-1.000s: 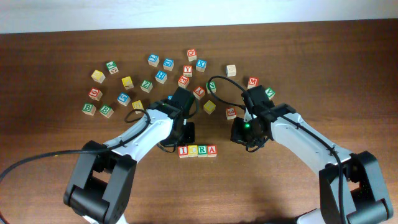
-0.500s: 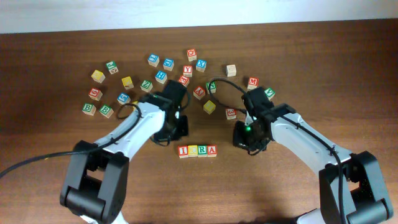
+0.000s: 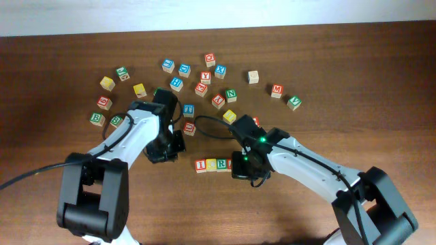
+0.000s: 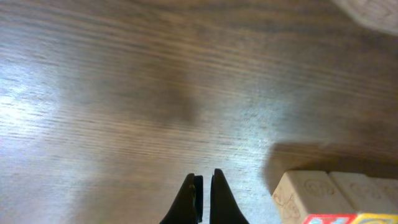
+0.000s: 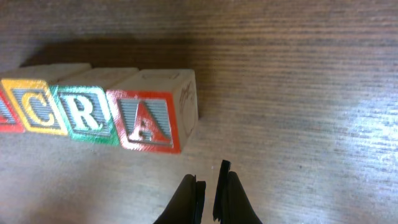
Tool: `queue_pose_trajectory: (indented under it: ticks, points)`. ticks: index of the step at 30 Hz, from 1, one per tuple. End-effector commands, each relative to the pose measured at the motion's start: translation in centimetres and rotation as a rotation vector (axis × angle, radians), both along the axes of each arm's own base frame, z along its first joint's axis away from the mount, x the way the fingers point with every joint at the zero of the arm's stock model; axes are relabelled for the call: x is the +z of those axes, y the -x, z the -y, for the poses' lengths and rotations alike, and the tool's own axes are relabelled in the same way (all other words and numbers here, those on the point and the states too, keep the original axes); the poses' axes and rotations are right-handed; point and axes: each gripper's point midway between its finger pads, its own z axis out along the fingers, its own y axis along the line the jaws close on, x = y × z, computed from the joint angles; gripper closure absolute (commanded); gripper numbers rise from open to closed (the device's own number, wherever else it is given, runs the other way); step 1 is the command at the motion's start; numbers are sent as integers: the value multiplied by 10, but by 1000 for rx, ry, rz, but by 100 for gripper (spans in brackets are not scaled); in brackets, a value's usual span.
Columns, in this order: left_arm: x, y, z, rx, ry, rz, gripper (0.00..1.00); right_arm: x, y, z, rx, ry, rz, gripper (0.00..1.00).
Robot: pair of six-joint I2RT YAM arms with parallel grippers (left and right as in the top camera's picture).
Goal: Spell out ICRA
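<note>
Near the table's front, the letter blocks stand in one row reading I, C, R. The right wrist view shows the same row ending in a red A block beside the green R and yellow C. My right gripper hovers at the row's right end and partly covers the A from above. Its tips are shut on nothing, just right of the A. My left gripper is shut and empty, left of the row, over bare wood.
Several loose letter blocks lie scattered across the back half of the table, among them a blue H, a yellow one and a red one close to the left arm. The table's far edge runs along the top.
My right arm swung left from beside the loose blocks to the row's right end, and its jaws closed. My left arm drew back to the left, away from the row.
</note>
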Motion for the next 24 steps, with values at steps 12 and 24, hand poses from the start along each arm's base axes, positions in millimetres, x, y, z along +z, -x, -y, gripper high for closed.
queue_pose_trajectory:
  ticks: [12,24]
  points:
    - [-18,18,33,-70,99,-14,100,-21,-5,-6,-28,11,-18,96]
    - [-16,14,44,-70,157,-2,100,-19,-6,-12,-24,-19,-19,96]
